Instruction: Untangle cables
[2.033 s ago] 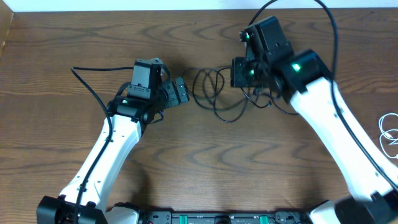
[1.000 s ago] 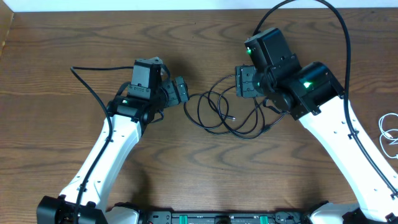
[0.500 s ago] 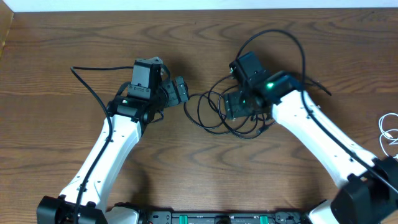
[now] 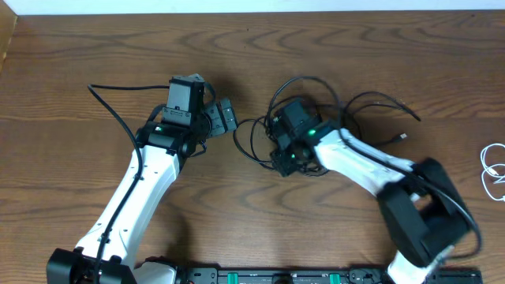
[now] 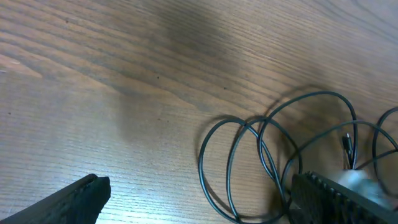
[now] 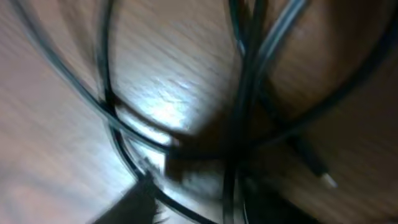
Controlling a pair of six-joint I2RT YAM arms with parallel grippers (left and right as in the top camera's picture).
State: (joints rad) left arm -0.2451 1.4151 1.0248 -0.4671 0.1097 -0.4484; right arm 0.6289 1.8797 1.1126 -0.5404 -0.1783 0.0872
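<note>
Black cables (image 4: 254, 143) lie in a loose tangle of loops at the table's middle, with one strand and its plug trailing right (image 4: 404, 137). My right gripper (image 4: 282, 156) is down on the tangle. In the blurred right wrist view its fingers (image 6: 205, 205) seem apart, with cable strands (image 6: 244, 93) between them. My left gripper (image 4: 226, 118) is open and empty just left of the tangle. In the left wrist view its fingers (image 5: 205, 200) are wide apart, with cable loops (image 5: 200, 163) on the wood near the right finger. A white cable (image 4: 493, 170) lies at the far right edge.
The left arm's own thick black wire (image 4: 106, 102) loops out to the left. The right arm (image 4: 371, 170) stretches low across the table right of the tangle. The table's back edge (image 4: 252, 11) meets a white wall.
My right gripper has swung left and down from above the tangle's right side onto the loops. The cables have spread out and a strand now trails right. The left arm has not moved.
</note>
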